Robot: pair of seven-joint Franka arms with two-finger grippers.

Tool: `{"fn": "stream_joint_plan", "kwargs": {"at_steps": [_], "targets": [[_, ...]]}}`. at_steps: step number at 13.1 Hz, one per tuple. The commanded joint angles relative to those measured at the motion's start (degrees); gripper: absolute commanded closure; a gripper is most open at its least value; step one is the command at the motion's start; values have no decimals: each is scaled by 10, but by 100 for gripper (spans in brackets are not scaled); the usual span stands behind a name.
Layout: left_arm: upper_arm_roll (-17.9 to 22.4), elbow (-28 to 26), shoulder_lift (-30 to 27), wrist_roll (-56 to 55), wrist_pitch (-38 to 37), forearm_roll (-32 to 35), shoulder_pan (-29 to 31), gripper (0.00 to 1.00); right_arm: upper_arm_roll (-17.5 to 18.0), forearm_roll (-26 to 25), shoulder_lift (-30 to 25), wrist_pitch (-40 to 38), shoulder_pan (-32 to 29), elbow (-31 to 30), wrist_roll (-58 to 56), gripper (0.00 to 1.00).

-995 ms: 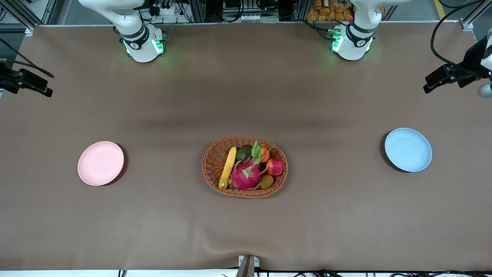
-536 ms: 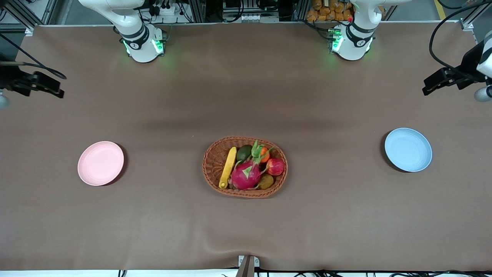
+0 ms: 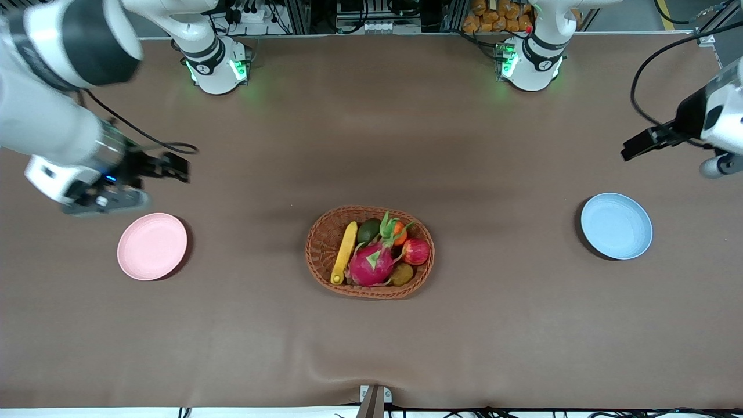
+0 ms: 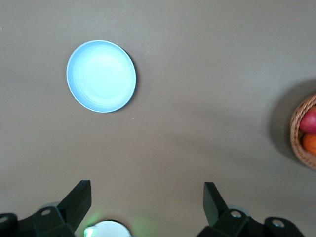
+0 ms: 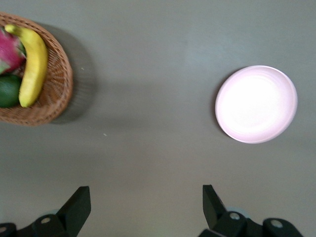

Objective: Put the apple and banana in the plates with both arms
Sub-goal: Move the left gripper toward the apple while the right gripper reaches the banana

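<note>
The apple [image 3: 416,251] and banana [image 3: 344,252] lie in the basket [image 3: 325,244]. The pink plate [image 3: 152,246] and blue plate [image 3: 616,226] sit apart. The left gripper [image 4: 147,205] and right gripper [image 5: 146,207] hang wide open, holding nothing.

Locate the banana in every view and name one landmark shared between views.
Front view: the banana lies in the basket, at its end toward the right arm, beside the dragon fruit.
Left wrist view: not in it; only the basket's edge shows.
Right wrist view: the banana lies in the basket, at a corner of the picture.
Shared landmark: the basket.
</note>
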Motion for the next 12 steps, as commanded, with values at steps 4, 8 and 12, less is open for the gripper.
{"fn": "stream_joint_plan", "kwargs": {"at_steps": [4,8,12], "targets": [[-27,12,96,-255,80,-7,-53,0,76,-13,102,157,24,6,130,0],[-28,16,181,-441,180,-23,-122,0,98,-96,178,246,53,19,255,0],[-28,20,262,-625,286,-31,-186,0,97,-151,277,253,94,129,309,0]]}}
